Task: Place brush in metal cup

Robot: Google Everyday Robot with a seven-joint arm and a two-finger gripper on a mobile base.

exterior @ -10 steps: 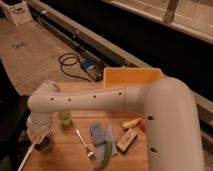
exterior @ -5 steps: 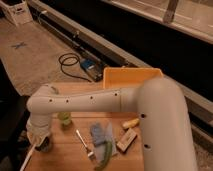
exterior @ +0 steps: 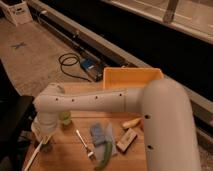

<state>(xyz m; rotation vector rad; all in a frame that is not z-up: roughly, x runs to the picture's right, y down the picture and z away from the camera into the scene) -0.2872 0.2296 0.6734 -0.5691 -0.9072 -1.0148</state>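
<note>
The metal cup (exterior: 46, 146) is small and dark and stands at the table's front left. The brush's white handle (exterior: 31, 156) slants from the cup down to the lower left. Its head is hidden at the cup, under my gripper. My gripper (exterior: 42, 134) hangs from the white wrist directly above the cup, at the upper end of the handle. I cannot tell whether it holds the brush.
A light green cup (exterior: 65, 119) stands just right of the wrist. A metal fork (exterior: 85, 143), a blue cloth (exterior: 100, 134), a green item (exterior: 105, 153), a tan block (exterior: 127, 140) and a yellow item (exterior: 131, 122) lie on the wooden table (exterior: 70, 157). An orange bin (exterior: 131, 78) stands at the back. My arm spans the table.
Almost nothing. The wrist and gripper stay over the metal cup and the brush handle keeps the same slant.
</note>
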